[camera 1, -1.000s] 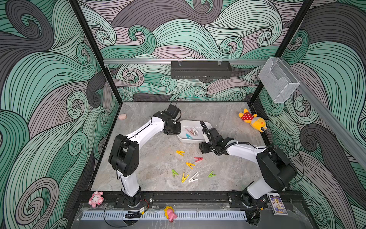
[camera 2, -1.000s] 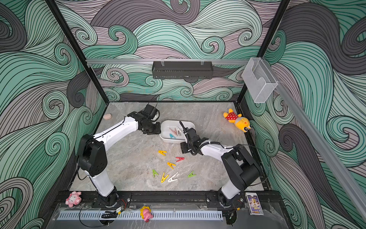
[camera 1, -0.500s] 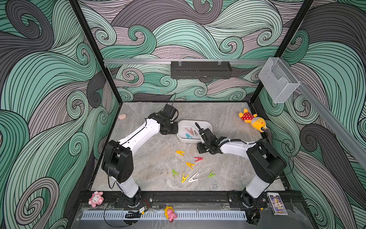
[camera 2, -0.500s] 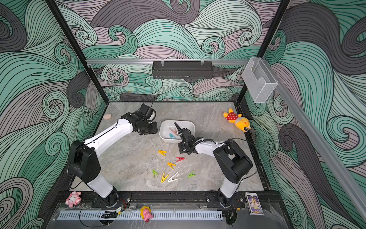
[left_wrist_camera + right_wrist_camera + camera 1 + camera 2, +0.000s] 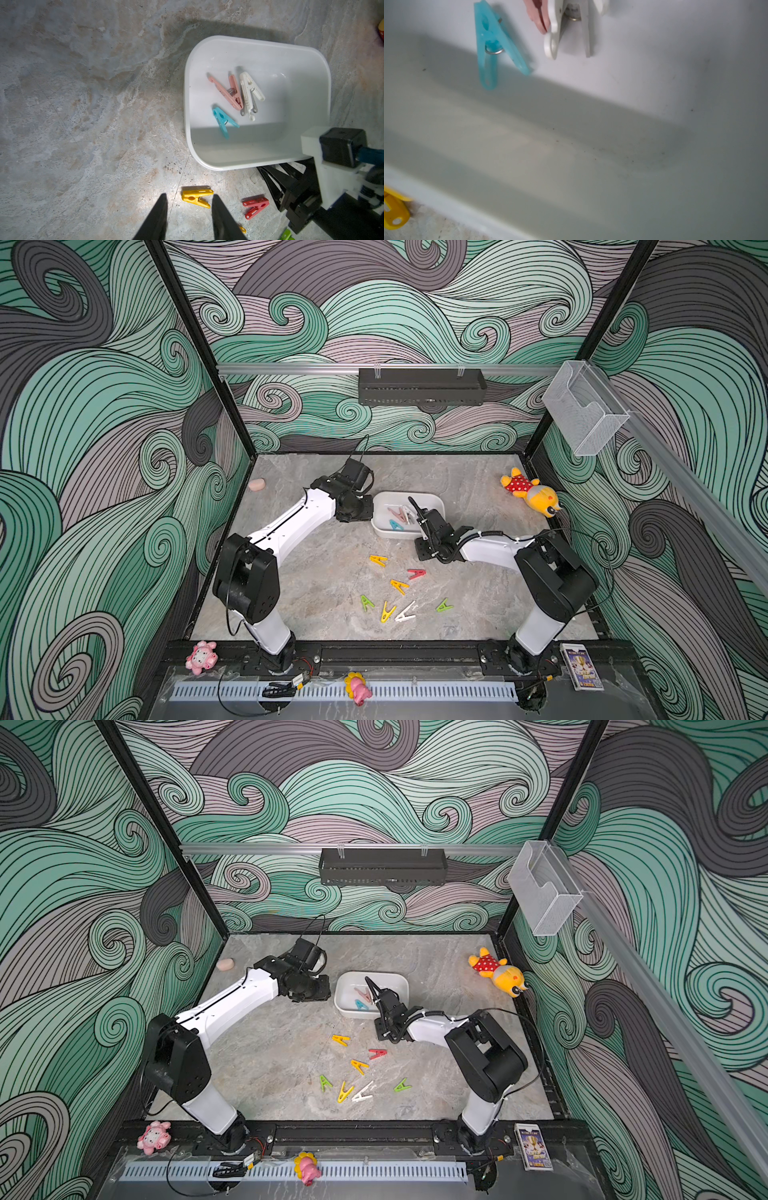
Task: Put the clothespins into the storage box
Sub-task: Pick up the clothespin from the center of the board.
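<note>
1. Between the fingers (image 5: 222,216) of the left gripper (image 5: 189,199) only a bare gap is seen: the jaws stand apart and nothing is held.
2. Just beyond those tips, on the table (image 5: 83,124), a yellow clothespin (image 5: 196,198) is framed. Its long axis runs from one finger toward the other, so a wrist turn is judged necessary before it can be pinched across its width.
3. Low over the table, just outside the near wall of the storage box (image 5: 432,499) the right gripper (image 5: 413,506) is held. Its jaws are apart.
4. Inside the box a pink clothespin (image 5: 226,92), a white clothespin (image 5: 250,93) and a teal clothespin (image 5: 223,122) are lying.
5. Seven more are scattered toward the front, the red clothespin (image 5: 416,573) nearest the right arm.
</note>
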Robot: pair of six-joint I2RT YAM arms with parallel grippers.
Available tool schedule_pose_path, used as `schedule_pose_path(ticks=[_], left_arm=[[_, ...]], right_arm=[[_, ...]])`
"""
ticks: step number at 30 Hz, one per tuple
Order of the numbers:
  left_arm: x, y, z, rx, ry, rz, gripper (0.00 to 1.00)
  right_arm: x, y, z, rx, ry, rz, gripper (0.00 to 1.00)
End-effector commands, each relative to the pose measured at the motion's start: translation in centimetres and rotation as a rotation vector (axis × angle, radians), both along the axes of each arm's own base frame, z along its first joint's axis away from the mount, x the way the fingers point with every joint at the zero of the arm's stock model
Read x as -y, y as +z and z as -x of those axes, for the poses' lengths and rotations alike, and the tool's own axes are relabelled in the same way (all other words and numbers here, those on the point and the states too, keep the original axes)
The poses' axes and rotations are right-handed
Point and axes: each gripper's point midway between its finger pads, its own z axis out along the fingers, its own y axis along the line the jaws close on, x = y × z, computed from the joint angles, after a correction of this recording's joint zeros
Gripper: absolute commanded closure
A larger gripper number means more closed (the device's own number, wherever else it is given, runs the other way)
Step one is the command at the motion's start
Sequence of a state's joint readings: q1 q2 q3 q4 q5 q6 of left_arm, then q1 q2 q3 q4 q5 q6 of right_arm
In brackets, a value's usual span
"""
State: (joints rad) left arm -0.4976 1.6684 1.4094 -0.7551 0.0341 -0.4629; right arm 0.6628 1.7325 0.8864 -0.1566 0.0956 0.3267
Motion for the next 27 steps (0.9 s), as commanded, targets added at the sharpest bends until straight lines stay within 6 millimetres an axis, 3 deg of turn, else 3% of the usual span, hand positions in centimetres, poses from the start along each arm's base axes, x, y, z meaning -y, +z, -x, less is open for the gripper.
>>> schedule_pose_path(ticks=[1, 12, 27], left_arm=[[-0.6, 1.0, 0.1, 0.021, 0.012, 0.003, 0.61], [-0.7, 1.1, 0.3, 0.021, 0.013, 0.004, 0.61], [-0.8, 1.1, 0.4, 0.021, 0.022, 0.006, 0.61]], right_arm=[[1.2, -0.8, 1.7, -0.051, -0.006, 0.066, 0.56], [1.4, -1.0, 2.5, -0.057, 0.011, 0.133, 0.59], [1.5, -0.2, 3.3, -0.035, 0.057, 0.154, 0.74]])
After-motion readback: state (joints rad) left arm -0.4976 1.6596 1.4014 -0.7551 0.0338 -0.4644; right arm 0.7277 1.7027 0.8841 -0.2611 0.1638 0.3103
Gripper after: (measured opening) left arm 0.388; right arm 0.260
